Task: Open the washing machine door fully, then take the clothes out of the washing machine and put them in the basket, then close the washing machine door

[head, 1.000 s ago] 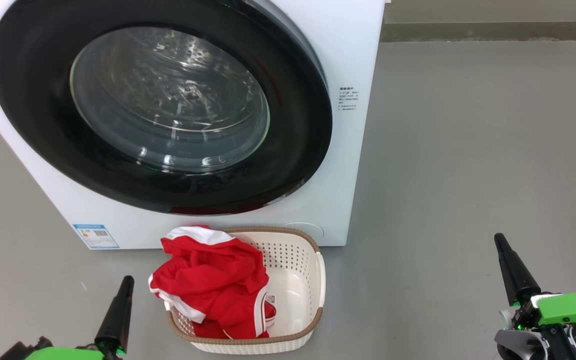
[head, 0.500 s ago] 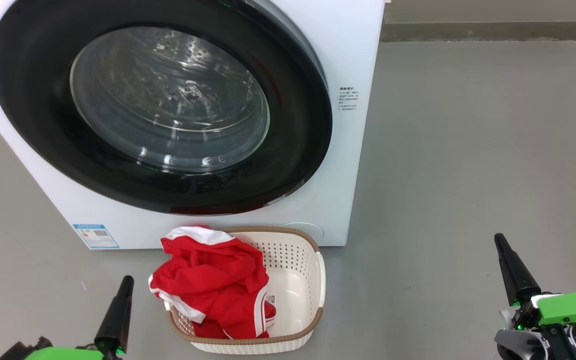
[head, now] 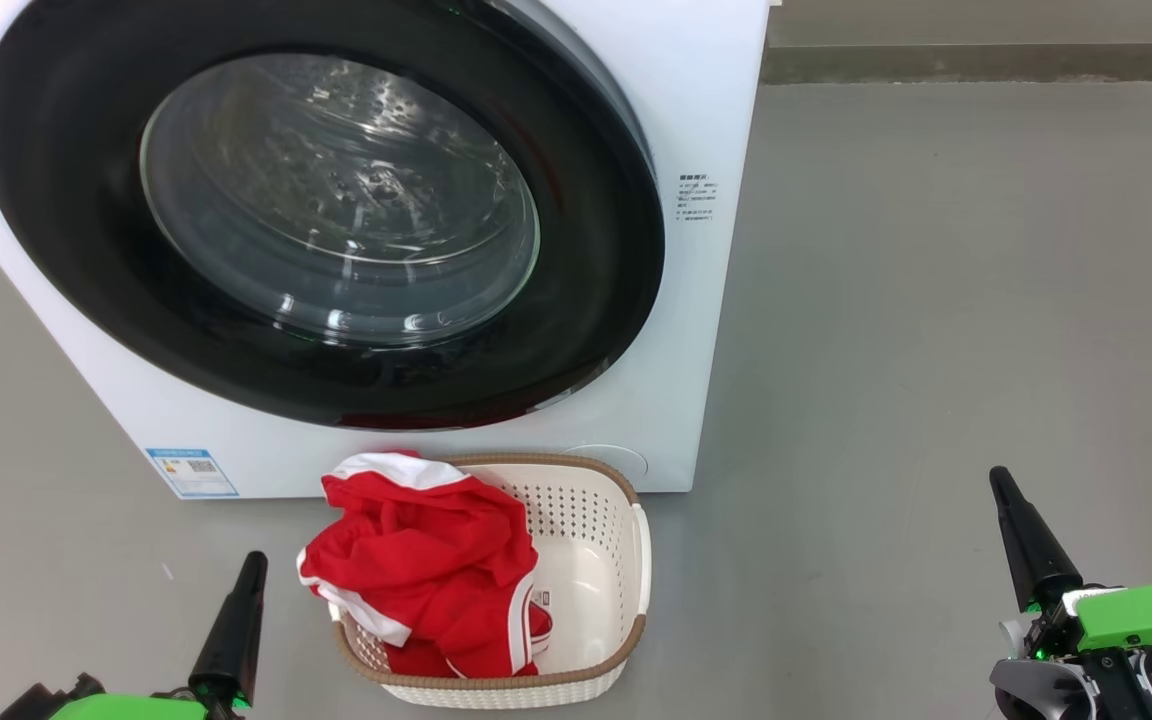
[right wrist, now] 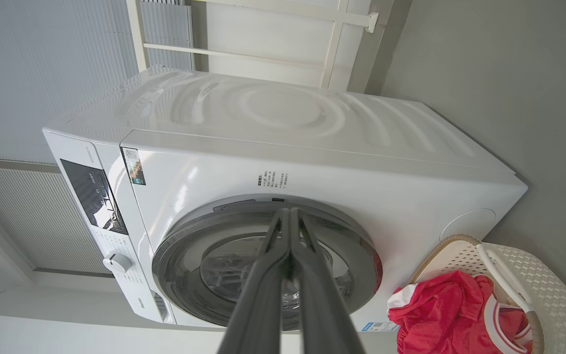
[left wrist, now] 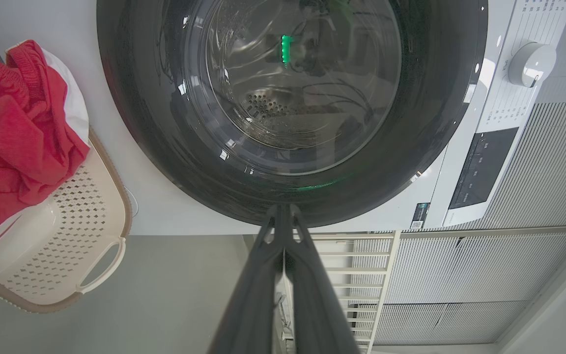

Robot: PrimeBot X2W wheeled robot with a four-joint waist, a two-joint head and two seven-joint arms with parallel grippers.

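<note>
On the grey floor [head: 936, 300], the basket [head: 591, 520] of red clothes [head: 426, 560] sits just before the closed washing machine door [head: 596, 250]. The left claw [head: 255, 560] and right claw [head: 997, 477] are each pressed together, empty.

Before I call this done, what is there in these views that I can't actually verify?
Inside the white front-loader washing machine: head and left wrist views, reflections on the black-rimmed round glass door hide any leftover cloth.
Door latch: behind the rim in all three views.
Floor of the cream perforated plastic basket: head view, bright red clothes cover its left part.
Blue label sticker: head view, print too small.
</note>
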